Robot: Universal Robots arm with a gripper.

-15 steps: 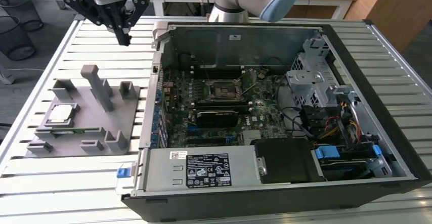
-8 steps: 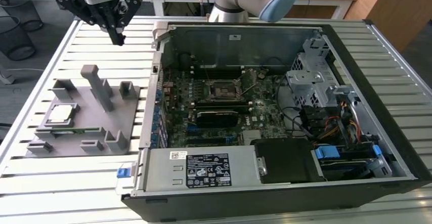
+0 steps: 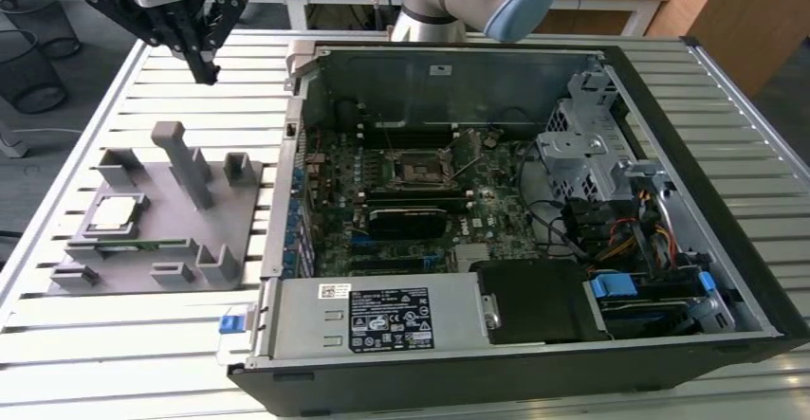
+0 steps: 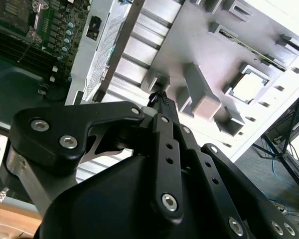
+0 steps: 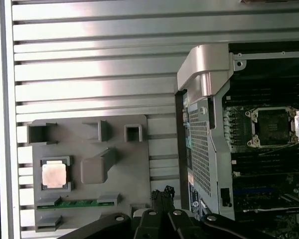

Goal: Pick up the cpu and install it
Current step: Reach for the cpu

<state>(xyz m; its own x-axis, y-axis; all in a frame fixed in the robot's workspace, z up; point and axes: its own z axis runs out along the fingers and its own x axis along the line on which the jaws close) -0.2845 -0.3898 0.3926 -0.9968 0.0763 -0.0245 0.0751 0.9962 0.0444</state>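
The hand (image 3: 203,74) hung high over the bench (image 3: 127,344) with its fingers drawn together on nothing, well apart from the cpu (image 3: 114,213). The cpu lay flat, metal top up, in a recess of the grey tray (image 3: 165,230), on the exterior view's left of the open computer case (image 3: 532,368). It looked light, thin and stiff, with a smooth top. Its underside was probably delicate, so two opposite edges seemed the safest hold.
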